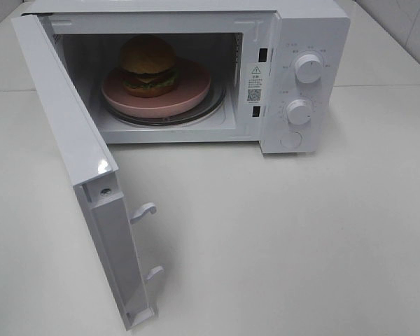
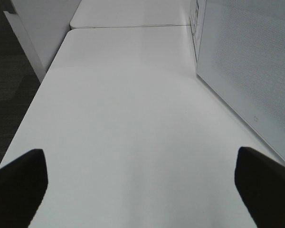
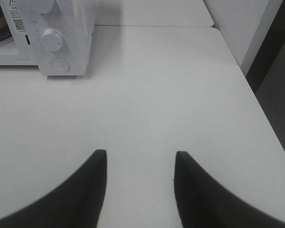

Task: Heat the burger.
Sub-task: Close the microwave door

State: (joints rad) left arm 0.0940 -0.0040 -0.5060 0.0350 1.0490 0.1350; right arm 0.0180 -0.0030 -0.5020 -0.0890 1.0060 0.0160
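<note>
Counter (image 1: pixel 280 238): plain white, matte, faint seam (image 1: pixel 385 85) running across it behind the microwave's front line. A second white top butted against it at the far end in the left wrist view. Pale tiled wall (image 1: pixel 406 28) at the back right corner. Dark floor (image 2: pixel 9 71) beyond the counter's edge on the left side.

Microwave (image 1: pixel 315 28): white, standing at the back of the counter, door (image 1: pixel 63 133) swung wide open toward the left, two latch hooks showing on its edge. Two round dials (image 1: pixel 308 68) on the right panel, one above the other.

Burger (image 1: pixel 148 64): inside the cavity, upright, seated on a pink plate (image 1: pixel 189 94) that lay on the glass turntable (image 1: pixel 217 105).

Left hand (image 2: pixel 140 154): fingers spread wide, nothing between them, low over bare counter beside the door's outer face.

Right hand (image 3: pixel 140 155): fingers part-way apart with a clear gap, pinching nothing, over bare counter well clear of the microwave's dial side.
</note>
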